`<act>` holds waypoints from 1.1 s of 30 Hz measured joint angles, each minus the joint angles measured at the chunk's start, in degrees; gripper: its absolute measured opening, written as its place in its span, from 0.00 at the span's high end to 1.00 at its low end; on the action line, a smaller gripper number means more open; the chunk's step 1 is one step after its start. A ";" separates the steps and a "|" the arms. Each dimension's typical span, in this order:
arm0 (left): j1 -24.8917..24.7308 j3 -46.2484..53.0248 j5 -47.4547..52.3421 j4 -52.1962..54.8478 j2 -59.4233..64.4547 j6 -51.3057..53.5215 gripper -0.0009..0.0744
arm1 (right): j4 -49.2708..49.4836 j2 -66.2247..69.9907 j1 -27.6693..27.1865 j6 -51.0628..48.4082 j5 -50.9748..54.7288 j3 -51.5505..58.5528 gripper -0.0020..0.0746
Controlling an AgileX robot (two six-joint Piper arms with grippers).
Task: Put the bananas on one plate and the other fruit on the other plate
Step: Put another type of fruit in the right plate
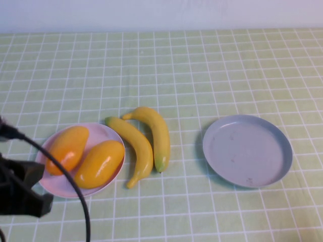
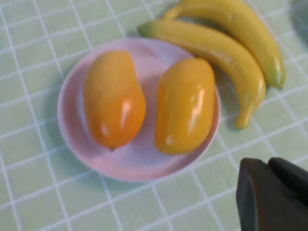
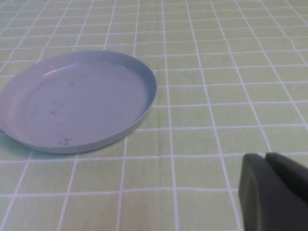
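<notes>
The bench (image 1: 212,65) is covered by a pale green cloth with a white grid, running back to a plain white wall (image 1: 161,12) along the far edge. On the robot's left sits the pink plate (image 1: 103,132), with both mango-like fruits (image 1: 100,164) lying side by side on it, touching or nearly so. Just beside that plate's right rim lie the two bananas (image 1: 144,143), close together on the cloth, the nearer one touching or overlapping the rim. Well apart to the right, the grey-blue plate (image 1: 247,150) holds nothing. Open cloth lies between bananas and grey-blue plate, and across the whole far half of the bench.

The left gripper (image 1: 22,194) hangs at the near left edge, just beside the pink plate; only a dark part of it shows, but its fingers are shut on nothing. The right gripper (image 3: 274,192) hovers near the grey-blue plate, over bare cloth, its fingers also shut on nothing.
</notes>
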 joint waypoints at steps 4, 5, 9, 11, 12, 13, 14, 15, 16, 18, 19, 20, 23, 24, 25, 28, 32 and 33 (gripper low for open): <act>0.00 1.48 1.61 0.99 -1.35 0.11 0.98 | 0.00 0.00 0.00 0.00 0.00 0.00 0.99; 0.00 1.48 1.61 1.13 -1.35 0.25 0.98 | 0.00 0.00 0.00 0.00 0.00 0.00 0.99; 0.00 1.97 -1.04 2.35 -1.35 0.86 0.98 | 0.00 0.00 0.00 0.00 0.00 0.00 0.99; 0.00 2.78 -4.90 3.21 -1.35 0.86 0.98 | 0.00 0.00 0.00 0.00 0.00 0.00 0.99; 0.00 3.41 -7.35 3.69 -1.35 0.86 0.98 | 0.00 0.00 0.00 0.00 0.00 0.00 0.99; 0.00 4.25 -10.13 4.44 -1.60 0.86 0.98 | 0.00 0.00 0.00 0.00 0.00 0.00 0.99; 0.00 5.35 -12.96 5.12 -1.92 0.74 0.98 | 0.00 0.00 0.00 0.00 0.00 0.00 0.99; 0.00 6.39 -15.11 5.64 -2.53 0.73 0.98 | 0.00 0.00 0.00 0.00 0.00 0.00 0.99; 0.00 7.82 -17.51 5.97 -3.43 0.65 0.98 | 0.22 0.00 0.00 0.00 0.00 0.00 0.99; 0.00 10.61 -21.03 6.36 -5.65 0.65 0.98 | 0.76 0.00 0.00 0.00 0.00 0.00 0.99; 0.00 12.25 -22.37 6.64 -7.19 0.65 0.98 | 0.88 0.00 0.00 0.00 0.00 0.00 0.99; 0.26 13.97 -23.90 6.64 -8.95 0.65 0.98 | 1.13 0.00 0.00 0.00 0.00 0.00 0.99; 2.40 19.51 -28.35 6.64 -15.66 0.65 0.98 | 1.25 0.00 0.00 0.00 0.00 0.00 0.99; 3.33 20.67 -29.58 6.52 -17.22 0.65 0.98 | 1.25 0.00 0.00 0.00 0.00 0.00 0.99; 4.70 23.06 -31.42 6.38 -20.54 0.61 0.98 | 1.25 0.00 0.00 0.00 0.00 0.00 0.99; 9.64 28.84 -36.09 6.15 -28.13 0.41 0.98 | 1.25 0.00 0.00 0.00 0.00 0.00 0.99; 16.99 36.60 -41.21 3.91 -37.86 0.39 0.98 | 1.25 0.00 0.00 0.00 0.00 0.00 0.99; 18.58 37.91 -41.77 2.97 -40.17 0.39 0.98 | 1.25 0.00 0.00 0.00 0.00 0.00 0.99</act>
